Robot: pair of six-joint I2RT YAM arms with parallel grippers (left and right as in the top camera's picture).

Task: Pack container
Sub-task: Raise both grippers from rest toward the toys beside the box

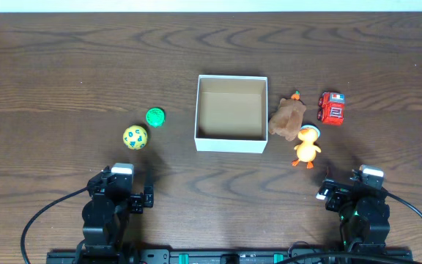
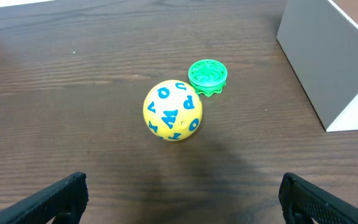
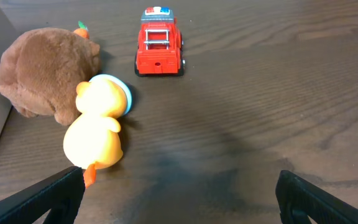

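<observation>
The container (image 1: pixel 231 143) is a square white box with a tan inside, at the table's middle; its white wall shows in the left wrist view (image 2: pixel 328 56). Left of it lie a green disc toy (image 1: pixel 155 116) (image 2: pixel 207 76) and a yellow ball with blue letters (image 1: pixel 135 137) (image 2: pixel 173 110). Right of it lie a brown plush (image 1: pixel 289 119) (image 3: pixel 45 71), an orange duck (image 1: pixel 308 147) (image 3: pixel 97 127) and a red fire truck (image 1: pixel 332 108) (image 3: pixel 159 42). My left gripper (image 1: pixel 132 192) (image 2: pixel 182 196) is open and empty, near the ball. My right gripper (image 1: pixel 343 192) (image 3: pixel 179 196) is open and empty, just short of the duck.
Dark wooden table (image 1: pixel 64 73) all round. Both arm bases sit at the front edge, with black cables trailing from them.
</observation>
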